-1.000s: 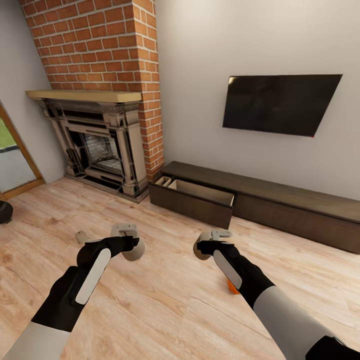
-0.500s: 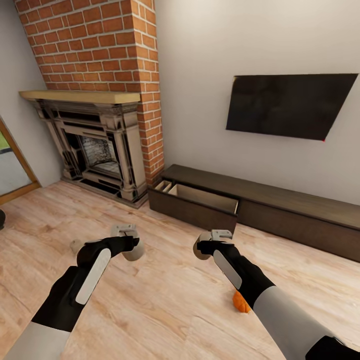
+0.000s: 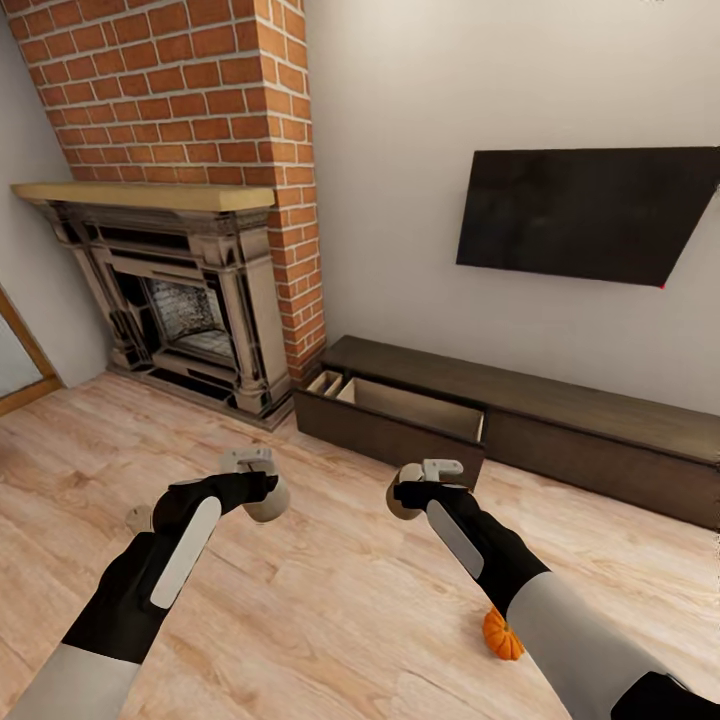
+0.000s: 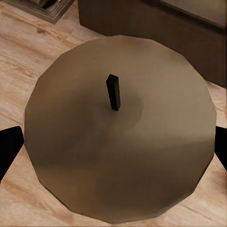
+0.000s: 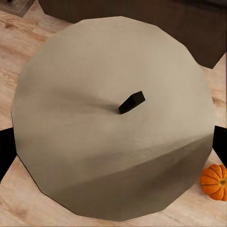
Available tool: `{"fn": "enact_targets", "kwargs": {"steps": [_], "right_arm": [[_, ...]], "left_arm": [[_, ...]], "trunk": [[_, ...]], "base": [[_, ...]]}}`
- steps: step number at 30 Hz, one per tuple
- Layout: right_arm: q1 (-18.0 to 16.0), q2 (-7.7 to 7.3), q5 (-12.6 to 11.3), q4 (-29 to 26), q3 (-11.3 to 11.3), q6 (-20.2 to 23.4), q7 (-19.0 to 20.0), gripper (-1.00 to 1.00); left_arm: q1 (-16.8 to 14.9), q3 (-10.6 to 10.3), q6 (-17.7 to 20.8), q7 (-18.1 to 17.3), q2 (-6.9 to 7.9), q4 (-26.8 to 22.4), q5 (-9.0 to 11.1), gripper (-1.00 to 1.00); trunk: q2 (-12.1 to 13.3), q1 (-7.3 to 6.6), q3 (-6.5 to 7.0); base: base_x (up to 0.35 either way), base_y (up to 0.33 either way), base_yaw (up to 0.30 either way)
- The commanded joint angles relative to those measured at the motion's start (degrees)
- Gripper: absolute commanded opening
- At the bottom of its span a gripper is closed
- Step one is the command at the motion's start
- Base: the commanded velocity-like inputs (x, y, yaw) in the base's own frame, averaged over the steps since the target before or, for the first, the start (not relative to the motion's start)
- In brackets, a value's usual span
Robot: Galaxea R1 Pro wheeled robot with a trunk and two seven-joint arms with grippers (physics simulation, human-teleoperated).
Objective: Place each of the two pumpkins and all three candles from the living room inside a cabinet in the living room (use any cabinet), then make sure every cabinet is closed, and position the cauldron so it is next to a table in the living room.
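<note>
Left gripper [image 3: 268, 497]: jaws pinching a candle [image 4: 118, 142].
Right gripper [image 3: 408, 492]: same — a second candle [image 5: 113, 118].
Cabinet [image 3: 400, 425]: drawer open at 12 — I'd approach squarely, release low inside.

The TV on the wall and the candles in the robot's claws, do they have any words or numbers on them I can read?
No readable text anywhere in these pictures.
TV: blank dark screen, no brand or letters, just a tiny red dot at its lower corner.
Candle in the left claw: plain tan, only a dark wick.
Candle in the right claw: plain too.
Cabinet, fireplace and pumpkin: no labels or signs.
</note>
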Motion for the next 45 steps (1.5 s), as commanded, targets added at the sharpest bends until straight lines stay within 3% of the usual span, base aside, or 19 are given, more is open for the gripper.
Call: {"fn": "enact_targets", "kwargs": {"steps": [1,20,32,40,45], "right_arm": [[0.0,-0.01,0.1,0.0,0.0,0.0,0.0,-1.00],[0.0,0.10,0.1,0.1,0.0,-0.1,0.1,-1.00],[0.0,0.44,0.2,1.6,0.4,-0.6,-0.2,-1.00],[0.2,0.42,0.4,8.8,0.7,-2.9,-0.1,-1.00],[0.5,0.43,0.4,12.1,0.6,-5.8,0.2,-1.00]], "left_arm": [[0.0,0.0,0.0,-0.1,0.00,0.0,0.0,-1.00],[0.0,0.0,0.0,-0.1,0.00,0.0,0.0,-1.00],[0.0,-0.1,0.0,-0.2,-0.07,0.6,0.2,-1.00],[-0.1,-0.2,-0.5,-0.4,-0.33,7.5,0.0,-1.00],[0.0,-0.7,-1.1,-0.8,-0.47,14.7,-0.2,-1.00]], "trunk": [[0.0,0.00,0.04],[0.0,0.00,0.67],[0.0,0.00,0.59],[0.0,0.00,-0.09],[0.0,0.00,-0.55]], "base": [[0.271,0.223,-0.256],[0.271,0.224,-0.267],[0.271,0.224,-0.032],[0.271,0.224,0.000],[0.232,0.252,-0.053]]}}
